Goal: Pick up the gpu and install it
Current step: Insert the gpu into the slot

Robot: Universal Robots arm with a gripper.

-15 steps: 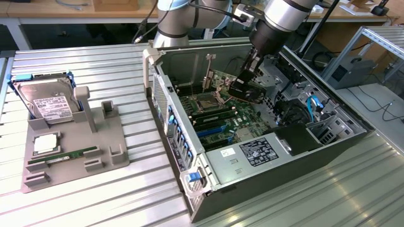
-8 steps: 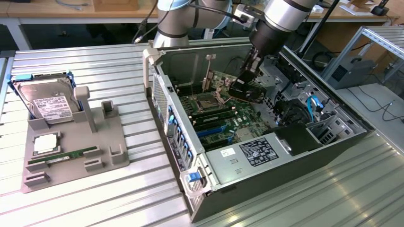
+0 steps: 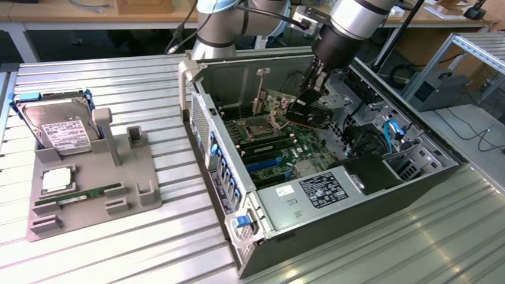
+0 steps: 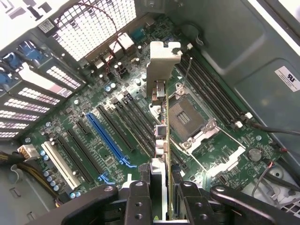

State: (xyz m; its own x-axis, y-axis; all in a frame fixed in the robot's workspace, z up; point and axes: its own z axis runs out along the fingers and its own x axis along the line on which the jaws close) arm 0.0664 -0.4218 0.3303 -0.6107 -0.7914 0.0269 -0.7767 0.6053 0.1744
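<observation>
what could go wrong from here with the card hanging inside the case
1. The gpu hangs edge-on in the end effector above the motherboard, close beside the cpu socket. If it is off from a slot, its edge may hit board parts.
2. In the exterior view it looks tilted, so it could jam going in.
3. Its bracket might catch the case wall.

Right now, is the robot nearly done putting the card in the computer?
About halfway. Done: the gpu is picked up, with the gripper shut on it. In hand: it hangs inside the open computer case, over the motherboard. Left: its bottom edge sits in no slot yet; the long slots below look empty.
</observation>
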